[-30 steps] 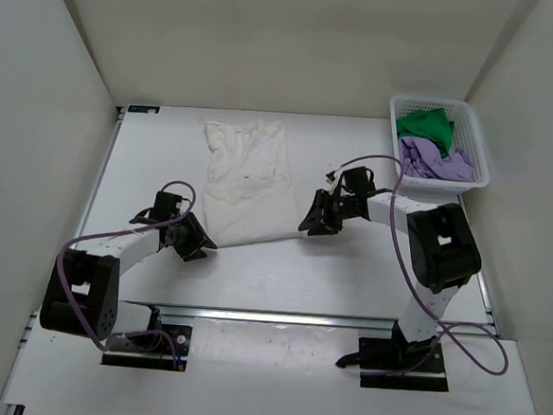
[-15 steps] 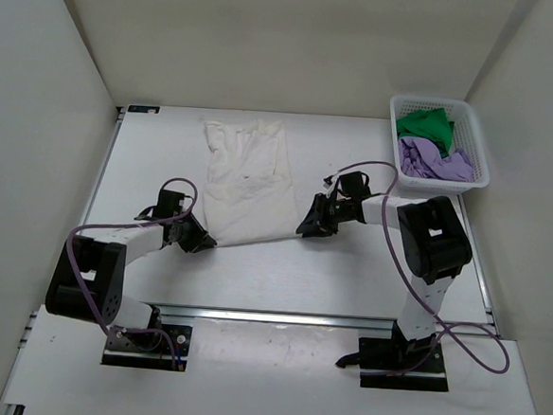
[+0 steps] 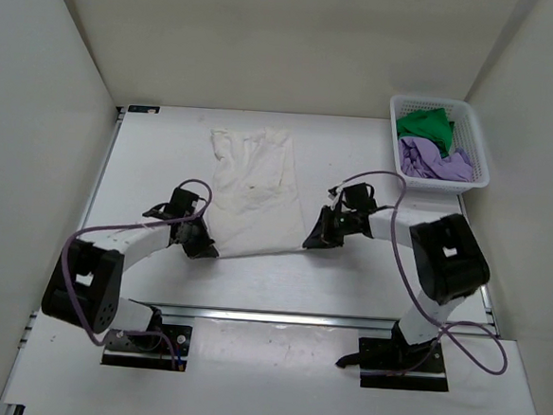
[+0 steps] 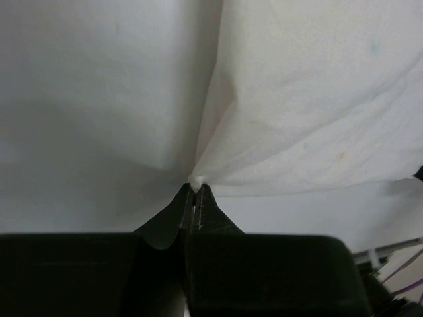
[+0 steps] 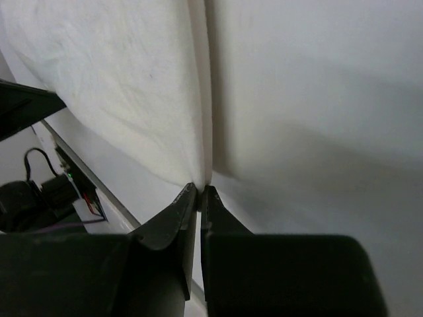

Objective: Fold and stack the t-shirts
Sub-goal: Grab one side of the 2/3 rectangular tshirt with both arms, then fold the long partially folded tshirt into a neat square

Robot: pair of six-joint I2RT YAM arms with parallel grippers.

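Both pincers have closed onto the near hem since a second ago, and the cream-white t-shirt has slid a little nearer and rightward with them. The left pincer is pinched tight on the hem's left corner. In its wrist view only a small nub of cloth shows between the tips. The right pincer is likewise clamped on the right corner, the fabric edge running straight away from its tips. The shirt lies flat on the table, spreading out ahead of the two pincers and between them.

The likely risk is the left hold. With so little cloth caught, the corner could slip free once the hem is lifted and the shirt's weight pulls on it. Either pincer may also have taken only the upper layer, so the layers could part. An uneven lift would skew the fold.

Count: three t-shirts, one cream-white in hand, plus one green t-shirt and one lavender t-shirt. These two are crumpled in the one white basket, well beyond the right pincer on its right. Two pincers.
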